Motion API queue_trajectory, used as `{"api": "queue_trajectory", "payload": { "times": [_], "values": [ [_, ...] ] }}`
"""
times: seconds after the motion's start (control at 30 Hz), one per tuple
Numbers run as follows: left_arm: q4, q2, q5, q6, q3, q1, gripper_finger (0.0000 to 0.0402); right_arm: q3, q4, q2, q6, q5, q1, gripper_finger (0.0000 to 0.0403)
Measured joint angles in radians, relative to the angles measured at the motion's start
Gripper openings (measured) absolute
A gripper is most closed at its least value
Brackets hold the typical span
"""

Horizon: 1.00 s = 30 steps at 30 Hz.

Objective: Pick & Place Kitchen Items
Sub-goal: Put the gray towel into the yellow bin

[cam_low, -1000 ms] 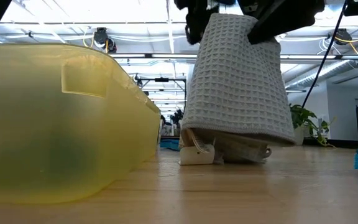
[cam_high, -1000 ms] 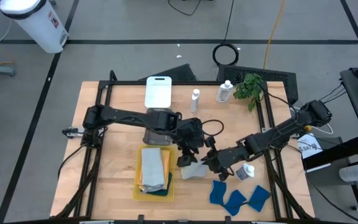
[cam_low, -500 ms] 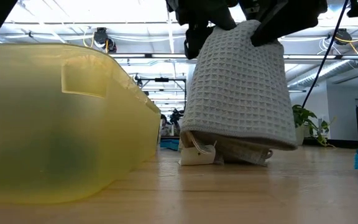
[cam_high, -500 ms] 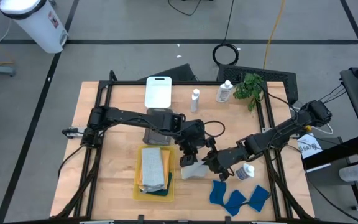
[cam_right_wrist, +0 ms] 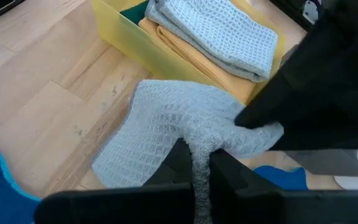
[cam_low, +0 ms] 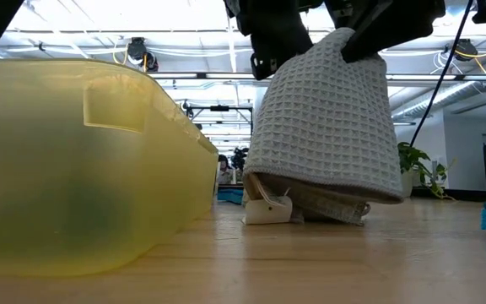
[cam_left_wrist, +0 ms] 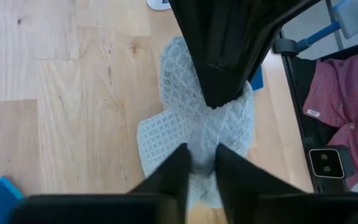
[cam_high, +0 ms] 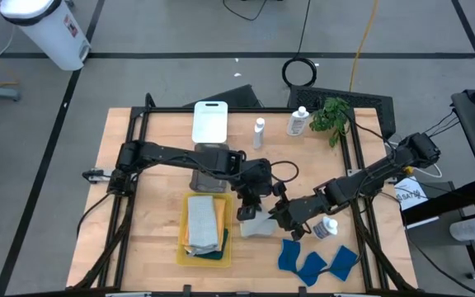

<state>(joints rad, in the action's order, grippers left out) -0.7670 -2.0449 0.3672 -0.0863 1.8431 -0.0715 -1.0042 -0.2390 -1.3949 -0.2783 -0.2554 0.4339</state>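
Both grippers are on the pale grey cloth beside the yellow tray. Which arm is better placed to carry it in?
Probably the left. The left gripper and right gripper both pinch the pale grey cloth, but the left arm reaches in from the yellow tray side, so it likely needs the shorter swing.

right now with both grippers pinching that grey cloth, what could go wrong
1. The left gripper and right gripper both pinch the pale grey cloth; if they pull apart, it could stretch or slip out of one.
2. The cloth's lower edge drags on the table, so a sideways move may bunch it or snag it.
3. The yellow tray already holds folded cloths, and its wall is close; the hanging cloth could catch on the rim.
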Motion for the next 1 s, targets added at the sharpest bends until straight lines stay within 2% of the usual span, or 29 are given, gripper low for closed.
{"api": "queue_trajectory", "payload": {
  "times": [0.1, 0.27, 0.47, 0.63, 0.77, 1.0],
  "values": [
    [0.002, 0.000, -0.002, 0.007, 0.000, 0.000, 0.0015, 0.000, 0.000, 0.000, 0.008, -0.002, 0.000, 0.0004],
    [-0.015, 0.017, -0.077, 0.003, 0.000, -0.011, 0.0012, 0.000, 0.004, 0.000, 0.097, -0.006, 0.000, 0.0029],
    [-0.052, 0.109, -0.175, 0.015, 0.000, -0.036, 0.0008, -0.003, 0.019, 0.032, 0.161, -0.023, 0.002, 0.0094],
    [-0.090, 0.185, -0.288, 0.022, 0.000, -0.071, 0.0007, -0.002, 0.016, 0.104, 0.161, -0.088, 0.015, 0.0152],
    [-0.136, 0.228, -0.359, -0.011, 0.000, -0.092, 0.0006, -0.002, 0.011, 0.184, 0.158, -0.084, 0.020, 0.0187],
    [-0.227, 0.304, -0.475, -0.082, 0.000, -0.152, 0.0006, -0.002, -0.015, 0.308, 0.188, -0.084, 0.029, 0.0214]
  ]
}}
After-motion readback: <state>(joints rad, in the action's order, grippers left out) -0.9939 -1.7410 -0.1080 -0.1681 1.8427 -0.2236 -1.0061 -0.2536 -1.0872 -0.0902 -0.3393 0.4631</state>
